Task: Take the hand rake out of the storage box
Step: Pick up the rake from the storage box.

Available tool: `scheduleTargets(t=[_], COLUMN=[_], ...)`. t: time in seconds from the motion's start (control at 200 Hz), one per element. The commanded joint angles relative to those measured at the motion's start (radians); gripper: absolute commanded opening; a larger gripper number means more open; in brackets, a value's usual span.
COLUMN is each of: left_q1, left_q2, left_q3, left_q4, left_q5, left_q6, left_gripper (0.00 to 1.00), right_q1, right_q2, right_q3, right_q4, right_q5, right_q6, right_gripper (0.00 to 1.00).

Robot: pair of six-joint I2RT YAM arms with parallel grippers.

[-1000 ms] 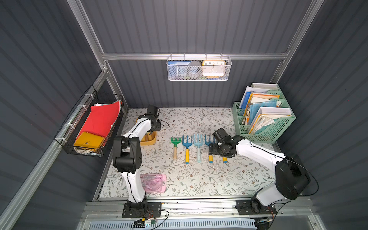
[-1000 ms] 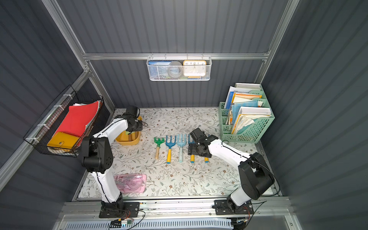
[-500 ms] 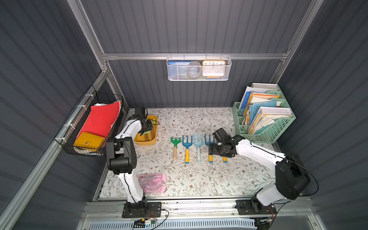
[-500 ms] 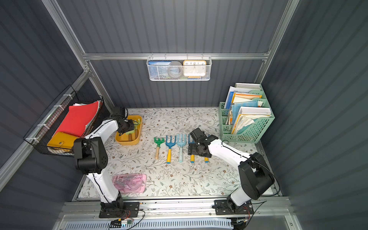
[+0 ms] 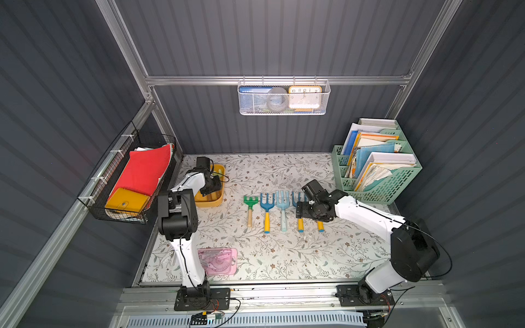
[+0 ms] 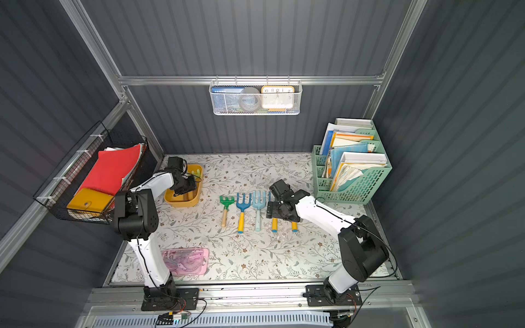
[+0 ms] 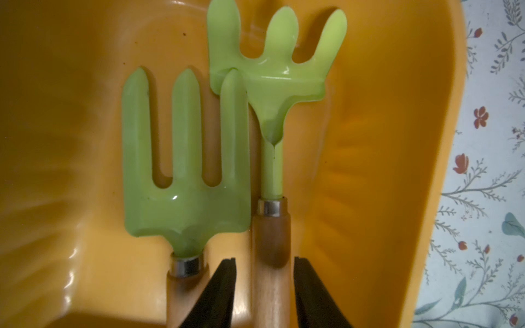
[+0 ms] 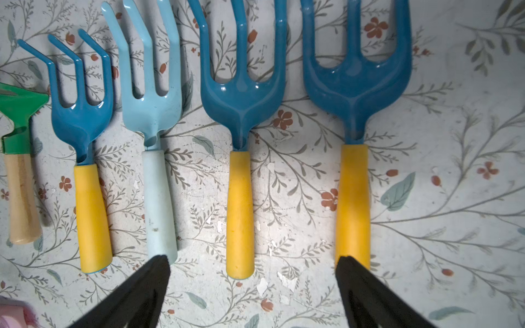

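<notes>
The mustard-yellow storage box (image 5: 211, 203) (image 6: 181, 203) sits at the table's back left. Two light green tools with wooden handles lie in it: the hand rake (image 7: 272, 71) with bent tines and a flat fork (image 7: 184, 198). My left gripper (image 7: 264, 259) (image 5: 211, 186) is down in the box and open. Its fingers straddle the rake's wooden handle with a thin gap on each side. Only the green tine tips (image 5: 220, 171) and parts of the wooden handles show in both top views. My right gripper (image 8: 255, 262) (image 5: 299, 210) hangs wide open over the handles of the tools laid out on the table.
A row of hand tools (image 5: 267, 210) lies mid-table, from a green rake (image 5: 250, 201) to blue forks. A pink case (image 5: 218, 261) lies front left. A green file holder (image 5: 377, 176) stands back right. A black wire basket (image 5: 127, 181) hangs on the left wall.
My left arm was already over the storage box, and its gripper has come down inside it around the rake's handle. The right arm has not moved.
</notes>
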Motion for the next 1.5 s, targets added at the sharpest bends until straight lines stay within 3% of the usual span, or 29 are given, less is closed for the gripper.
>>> scheduleTargets(t=[0.0,0.215,0.385,0.62,1.056,1.301,1.491], left_q1=[-0.002,-0.002,-0.002,-0.001,-0.013,-0.1,-0.222], left_q2=[0.034,0.077,0.085,0.028,-0.116,-0.168,-0.253], left_q3=[-0.006,-0.016,-0.021,0.013,0.109,0.1,0.015], left_q4=[0.002,-0.003,-0.003,-0.012,-0.081,-0.113,-0.12], left_q5=[0.014,-0.018,-0.039,-0.058,-0.094,-0.13,-0.146], left_q6=[0.026,0.024,0.015,0.009,0.005,0.002,-0.034], left_gripper=[0.39,0.38,0.25,0.17,0.12,0.12,0.12], right_q1=[0.005,0.006,0.006,0.006,0.009,0.008,0.009], right_q2=[0.008,0.004,0.003,0.003,-0.025,-0.038,-0.047], right_q3=[0.019,0.018,0.017,0.016,-0.004,-0.01,-0.013], right_q4=[-0.026,-0.025,-0.025,-0.026,-0.022,-0.017,-0.022], right_q5=[0.003,0.004,0.004,0.002,0.007,0.015,0.034], right_q6=[-0.012,-0.012,-0.014,-0.013,-0.005,0.0,0.001], right_gripper=[0.96,0.96,0.96,0.96,0.96,0.96,0.96])
